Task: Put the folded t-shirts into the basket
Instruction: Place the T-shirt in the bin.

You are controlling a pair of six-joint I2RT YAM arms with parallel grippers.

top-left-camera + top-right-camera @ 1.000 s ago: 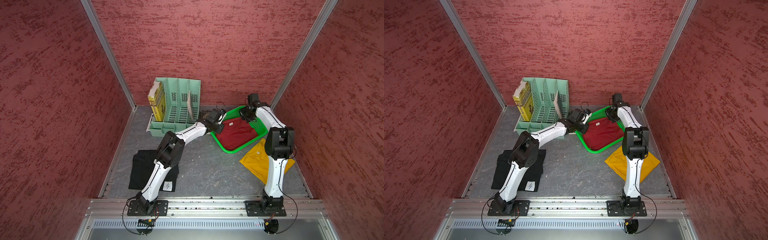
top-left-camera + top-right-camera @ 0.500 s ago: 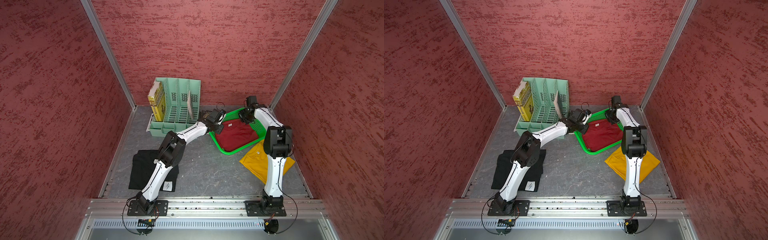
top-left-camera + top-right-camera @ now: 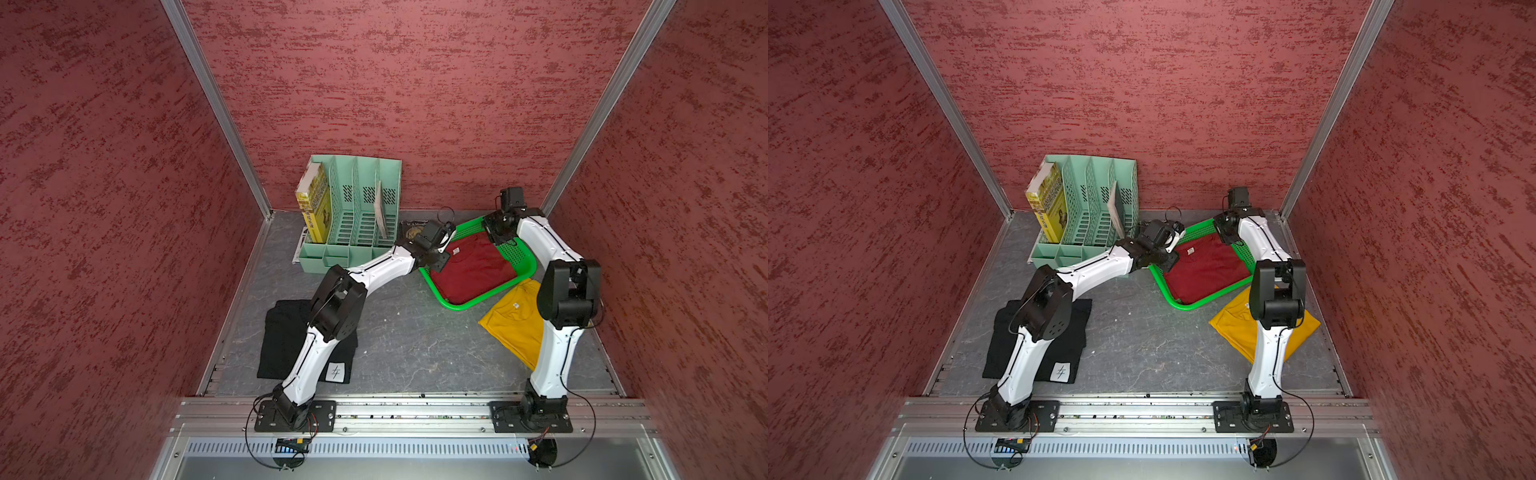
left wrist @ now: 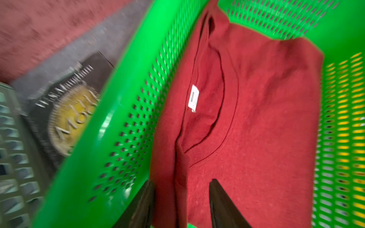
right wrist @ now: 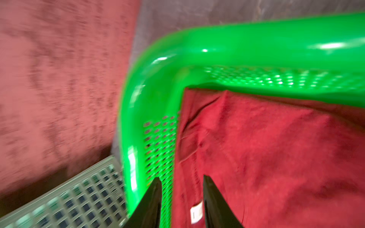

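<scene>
1. Reaching out from the near rail, left arm [image 3: 374, 270]: elbow raised over the black t-shirt [image 3: 282, 332], forearm stretched toward the far right, wrist at the left rim of the basket [image 3: 515, 255].
2. Right arm [image 3: 544, 245]: upright from its base, elbow bent above the mustard yellow t-shirt [image 3: 511, 328], forearm carried on to the basket's far corner.
3. Basket: bright green, perforated, at the far right of the table [image 3: 407, 345], between the two wrists. Its near edge is just beside the yellow t-shirt; whether they touch cannot be told.
4. Dark red t-shirt [image 3: 469, 270]: flat inside the basket, neck tag showing. The black and yellow t-shirts lie on the table outside it.
5. Left end effector [image 4: 181, 181]: fingers apart, tips over the red t-shirt's edge next to the basket wall.
6. Right end effector [image 5: 181, 177]: fingers apart, one tip over the perforated wall, one over the red t-shirt.
7. Change: against a second earlier, arms, basket and t-shirts occupy nearly the same places; the red t-shirt was already in the basket.
</scene>
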